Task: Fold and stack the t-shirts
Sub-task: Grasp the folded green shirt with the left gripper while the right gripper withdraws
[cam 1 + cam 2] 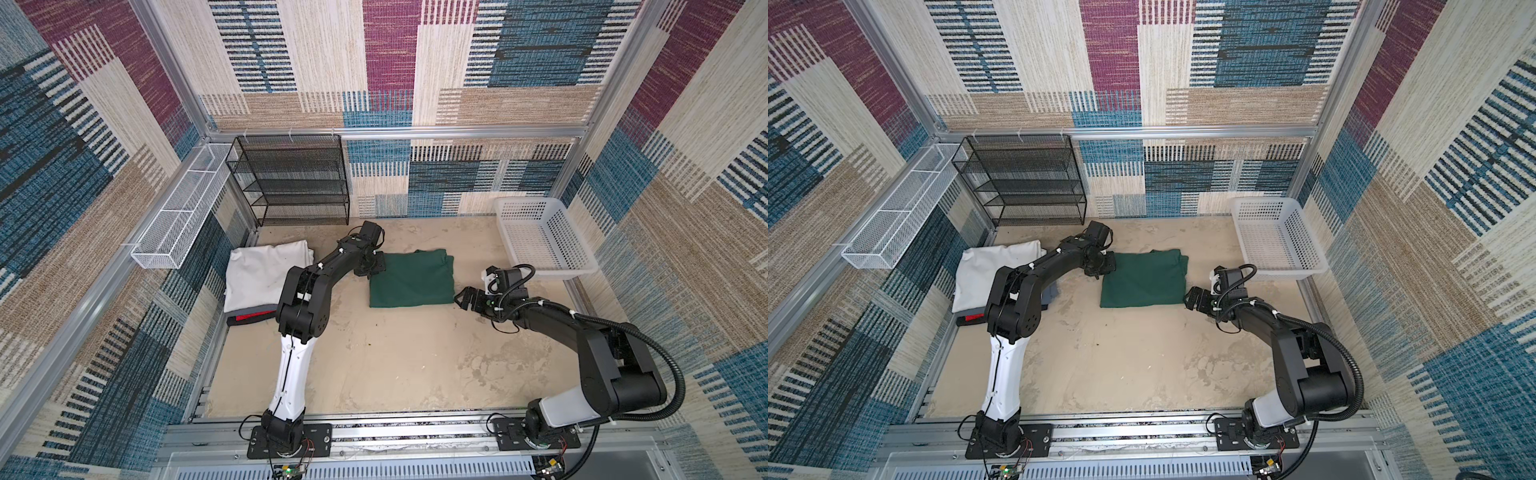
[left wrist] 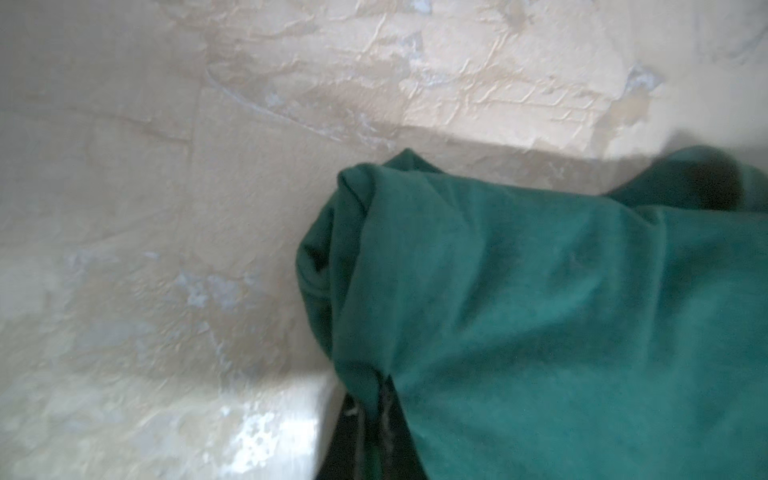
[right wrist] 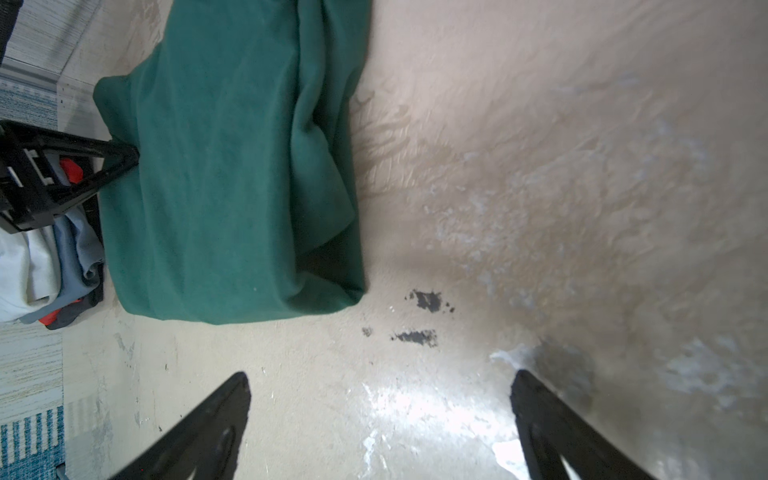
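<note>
Left arm [image 1: 303,299] reaches right over stack. Left jaws closed, gripping left edge of green shirt [image 1: 411,278]. Right arm [image 1: 602,353] low. Right jaws wide open, empty, just right of shirt. Green shirt folded, mid-bench [image 1: 395,365]. Stack at left, partly hidden by arm: white shirt [image 1: 257,278], grey shirt [image 1: 1051,293], black/red shirt [image 1: 249,320]. Shirts: four.

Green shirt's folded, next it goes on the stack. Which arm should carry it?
Left, likely. The left fingers are shut on the green shirt at the edge facing the stack; the right fingers are open, off the cloth.
</note>
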`<state>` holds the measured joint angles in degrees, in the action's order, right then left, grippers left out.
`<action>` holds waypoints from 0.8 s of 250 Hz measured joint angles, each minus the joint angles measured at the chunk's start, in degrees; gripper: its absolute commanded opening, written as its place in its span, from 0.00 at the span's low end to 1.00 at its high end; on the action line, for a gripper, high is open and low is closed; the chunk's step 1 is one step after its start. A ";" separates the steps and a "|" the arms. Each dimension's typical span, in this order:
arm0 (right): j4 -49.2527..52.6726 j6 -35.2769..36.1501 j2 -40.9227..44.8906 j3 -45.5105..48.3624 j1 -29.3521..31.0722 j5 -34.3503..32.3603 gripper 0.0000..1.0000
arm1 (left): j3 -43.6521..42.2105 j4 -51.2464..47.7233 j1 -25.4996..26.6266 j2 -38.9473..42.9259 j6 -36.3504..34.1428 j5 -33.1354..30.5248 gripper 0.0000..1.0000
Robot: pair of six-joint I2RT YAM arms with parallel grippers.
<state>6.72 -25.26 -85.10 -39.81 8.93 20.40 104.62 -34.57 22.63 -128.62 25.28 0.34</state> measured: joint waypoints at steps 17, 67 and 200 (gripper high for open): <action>-0.63 -0.02 0.31 0.52 -0.02 0.07 0.99 | 1.29 -1.81 0.00 1.53 -1.09 -0.20 0.00; -2.97 -0.46 0.81 1.97 -0.02 0.94 0.99 | 4.90 -6.32 0.00 5.38 -3.69 -1.84 0.00; -4.59 -0.17 1.79 2.69 -0.02 2.12 0.99 | 9.84 -16.68 -1.55 11.72 -11.98 -9.97 0.00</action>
<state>2.13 -25.43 -83.31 -37.12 8.91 22.52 114.45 -51.24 21.08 -116.90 13.30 -9.63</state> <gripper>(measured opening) 0.985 0.080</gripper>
